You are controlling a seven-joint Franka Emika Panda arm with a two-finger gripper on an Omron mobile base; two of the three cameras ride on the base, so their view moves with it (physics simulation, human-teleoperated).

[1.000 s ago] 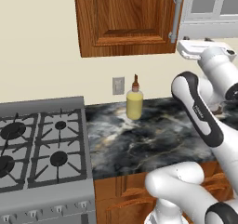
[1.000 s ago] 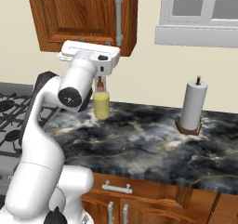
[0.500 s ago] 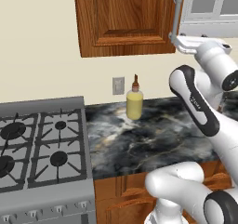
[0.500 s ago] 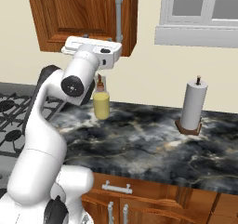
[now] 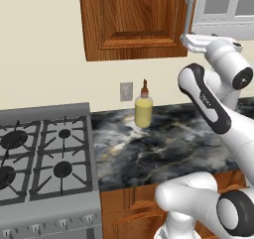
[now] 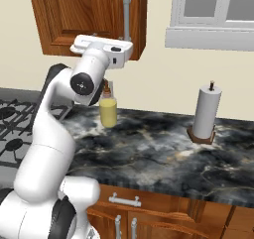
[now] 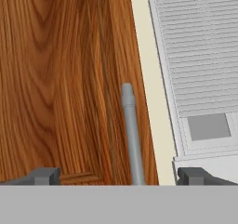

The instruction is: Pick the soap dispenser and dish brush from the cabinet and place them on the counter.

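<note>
The wooden cabinet (image 5: 139, 20) hangs on the wall, its door shut, above the dark tabletop (image 5: 168, 144). The gripper (image 7: 118, 175) is wide open and holds nothing — the grey bar handle (image 7: 131, 135) is still ahead of its fingertips. A yellow bottle (image 6: 108, 111) stands on the tabletop — a paper towel roll (image 6: 205, 114) too.

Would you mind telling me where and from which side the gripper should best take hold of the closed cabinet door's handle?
Probably on the lower stretch of the grey bar handle, approached head-on from the front of the cabinet. The bar is long, slim and upright along the door's window-side edge, so one finger should pass each side of it. The gripper is open, and the bar is still some way beyond its fingertips.
</note>
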